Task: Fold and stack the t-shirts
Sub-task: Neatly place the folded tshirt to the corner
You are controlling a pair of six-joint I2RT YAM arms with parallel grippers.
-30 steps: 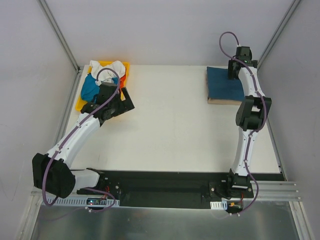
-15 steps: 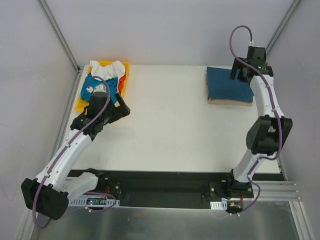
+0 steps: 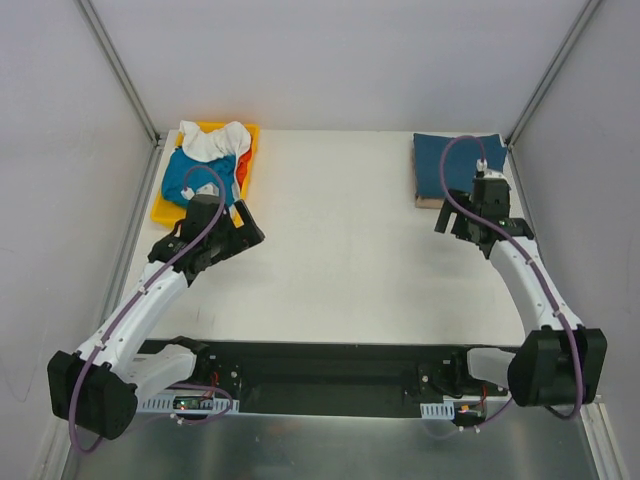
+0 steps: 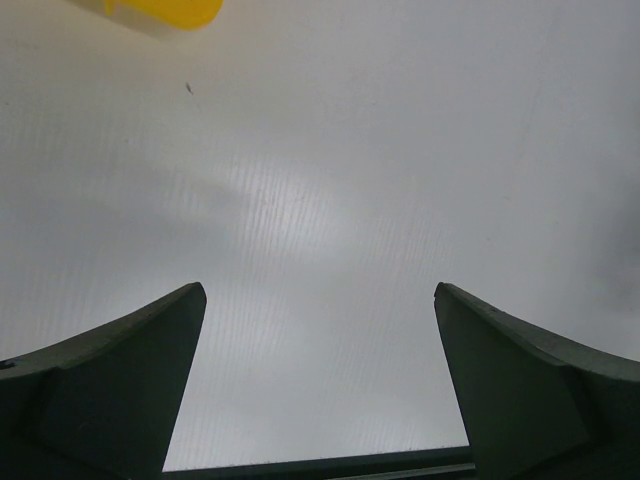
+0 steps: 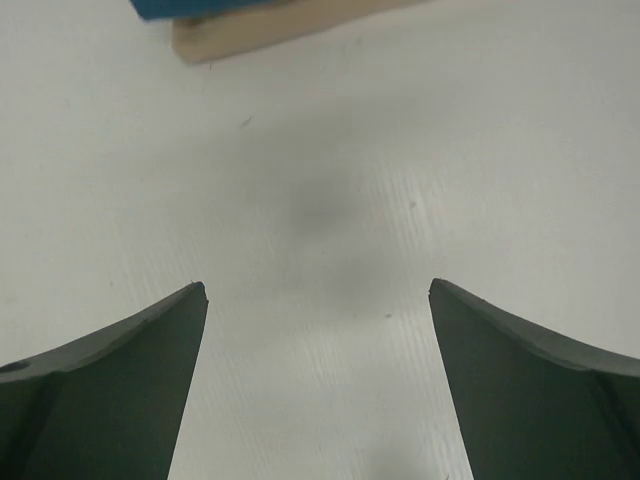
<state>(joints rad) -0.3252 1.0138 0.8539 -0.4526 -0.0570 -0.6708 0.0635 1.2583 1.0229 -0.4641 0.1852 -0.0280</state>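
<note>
A folded dark navy blue t-shirt (image 3: 445,165) lies on a folded beige-tan t-shirt (image 3: 428,202) at the table's back right; both edges show at the top of the right wrist view, navy (image 5: 180,8) above tan (image 5: 260,35). A heap of unfolded t-shirts, white (image 3: 212,140), teal blue (image 3: 182,176) and orange-red (image 3: 243,166), fills the yellow tray (image 3: 162,210) at the back left. My left gripper (image 3: 240,230) is open and empty over bare table just right of the tray. My right gripper (image 3: 462,222) is open and empty just in front of the folded stack.
The yellow tray's corner (image 4: 165,10) shows at the top of the left wrist view. Metal frame posts (image 3: 120,70) rise at the table's back corners. A black rail (image 3: 330,375) runs along the near edge between the arm bases.
My right gripper has drawn back from above the folded stack toward the near side and risen slightly over bare table. My left gripper has shifted slightly away from the tray, toward the front.
</note>
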